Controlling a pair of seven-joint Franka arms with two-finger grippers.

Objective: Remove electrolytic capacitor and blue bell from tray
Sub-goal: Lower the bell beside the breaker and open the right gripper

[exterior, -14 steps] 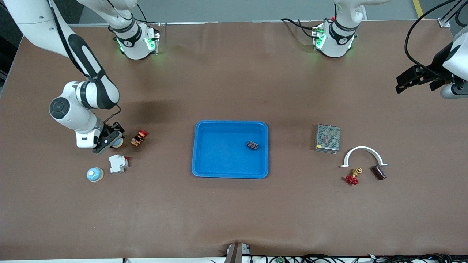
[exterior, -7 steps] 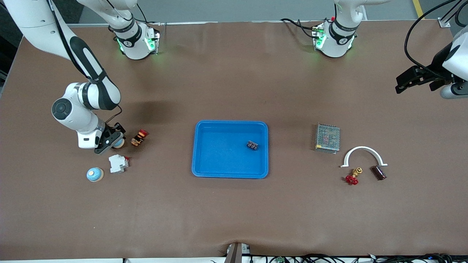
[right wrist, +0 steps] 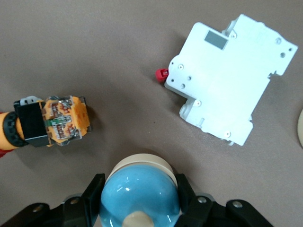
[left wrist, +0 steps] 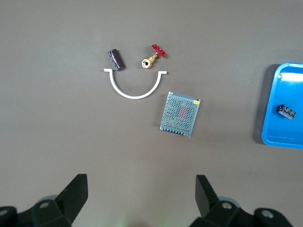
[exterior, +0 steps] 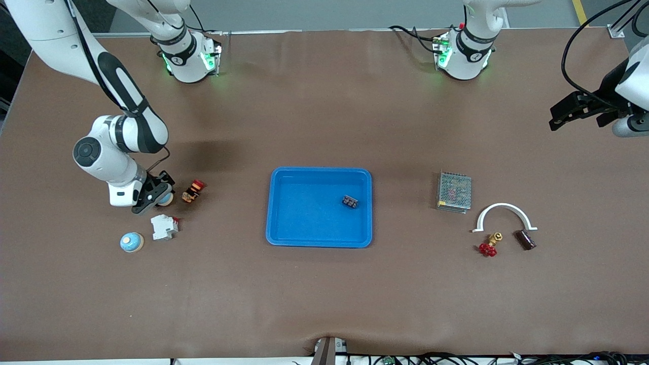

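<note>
My right gripper (exterior: 160,194) is shut on a blue-domed bell with a cream base (exterior: 165,198), toward the right arm's end of the table. In the right wrist view the fingers (right wrist: 94,189) clamp both sides of the bell (right wrist: 139,205). A second blue bell (exterior: 132,242) sits nearer the front camera. The capacitor (exterior: 525,240), a dark cylinder, lies toward the left arm's end and shows in the left wrist view (left wrist: 115,59). My left gripper (exterior: 578,115) is open and empty, high over the table's left-arm end, also seen in its own view (left wrist: 139,184).
A white circuit breaker (exterior: 164,226) and an orange push button (exterior: 193,190) lie beside the held bell. A blue tray (exterior: 319,171) in the middle holds a small black part (exterior: 350,201). A mesh power supply (exterior: 454,191), a white arc (exterior: 503,207) and a red valve (exterior: 488,247) lie by the capacitor.
My right arm has barely moved, with the bell in its fingers. The left arm has barely moved.
</note>
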